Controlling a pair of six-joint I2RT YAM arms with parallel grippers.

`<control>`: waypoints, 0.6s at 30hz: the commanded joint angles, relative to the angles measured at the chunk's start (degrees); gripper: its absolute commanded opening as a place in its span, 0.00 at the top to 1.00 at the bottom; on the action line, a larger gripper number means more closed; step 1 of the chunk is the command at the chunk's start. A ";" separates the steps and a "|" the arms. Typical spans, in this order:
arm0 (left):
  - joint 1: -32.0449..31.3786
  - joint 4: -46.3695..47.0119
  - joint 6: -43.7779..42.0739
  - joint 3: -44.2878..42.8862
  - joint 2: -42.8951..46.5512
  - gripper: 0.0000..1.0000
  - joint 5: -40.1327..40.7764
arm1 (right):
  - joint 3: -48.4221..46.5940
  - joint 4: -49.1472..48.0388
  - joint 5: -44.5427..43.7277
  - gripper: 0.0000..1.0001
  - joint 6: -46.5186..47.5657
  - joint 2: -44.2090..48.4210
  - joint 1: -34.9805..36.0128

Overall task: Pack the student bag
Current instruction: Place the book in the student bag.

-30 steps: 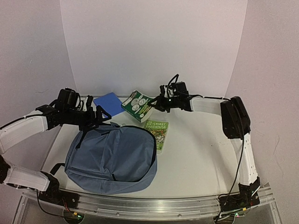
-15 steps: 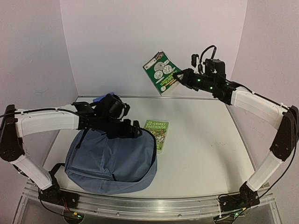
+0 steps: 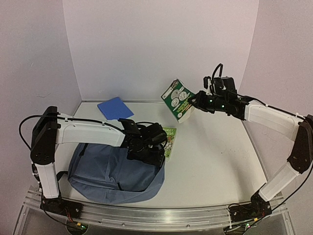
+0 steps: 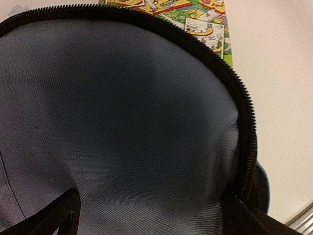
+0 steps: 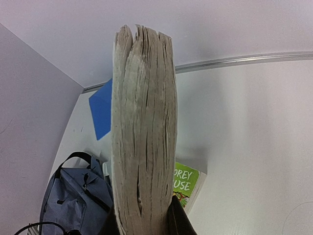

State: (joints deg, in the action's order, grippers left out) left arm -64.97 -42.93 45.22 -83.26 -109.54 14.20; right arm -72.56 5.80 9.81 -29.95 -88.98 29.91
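Your right gripper, pinching green paperback, has lifted it off table, now dipping toward student bag at front left. Your left gripper, jaws spread wide, has swung onto zipper rim. Mouth not yet gripped open.

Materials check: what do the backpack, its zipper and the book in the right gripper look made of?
By looks: backpack: woven synthetic-looking fabric, matte slate blue, fine weave grain visible up close; zipper: black coarse teeth, probably plastic, no metallic shine; book: paper, page edges yellowed and rough; cover: printed green card, finish hard to judge.
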 commanded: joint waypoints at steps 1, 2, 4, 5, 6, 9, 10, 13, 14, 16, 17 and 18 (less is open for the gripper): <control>-0.53 -5.37 2.40 -3.25 -2.26 0.01 3.81 | -0.61 -7.25 -0.84 1.00 0.79 5.87 0.11; -0.57 -5.72 2.49 -3.42 -2.68 0.04 4.13 | -0.43 -7.21 -0.83 1.00 0.75 5.94 0.10; -0.67 -5.81 2.52 -3.51 -3.31 0.16 4.43 | 0.02 -7.21 -0.77 1.00 0.68 6.00 0.11; -0.68 -5.79 2.58 -3.55 -3.62 0.23 4.56 | 0.21 -7.21 -0.74 1.00 0.61 6.03 0.10; -0.68 -5.75 2.64 -3.55 -3.77 0.30 4.67 | 0.40 -7.21 -0.80 1.00 0.60 6.11 0.10; -0.68 -5.43 2.62 -3.50 -3.90 0.49 4.73 | 1.05 -7.13 -1.03 1.00 0.54 6.53 0.09; -0.68 -5.43 2.67 -3.49 -3.83 0.55 4.80 | 1.25 -7.12 -1.05 1.00 0.52 6.77 0.10; -0.67 -5.22 3.29 -2.90 -2.33 0.70 5.41 | 1.63 -6.73 -1.21 1.00 0.70 7.36 0.10; -0.67 -4.61 3.29 -2.42 -1.40 0.74 5.53 | 1.76 -6.46 -1.23 1.00 0.76 7.51 0.12; -0.68 -3.27 3.24 -0.82 0.55 0.83 5.64 | 1.93 -5.96 -1.06 1.00 0.89 7.88 0.10; -0.68 -2.57 3.20 -0.12 1.63 0.88 5.67 | 2.01 -5.82 -0.92 1.00 0.94 8.05 0.11; -0.67 -2.23 3.18 0.37 2.65 0.92 5.70 | 2.09 -5.11 -0.65 1.00 0.95 8.27 0.11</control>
State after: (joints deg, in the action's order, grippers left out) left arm -65.69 -46.21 48.22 -84.58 -112.18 18.03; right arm -69.41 5.73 9.46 -29.88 -85.58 29.91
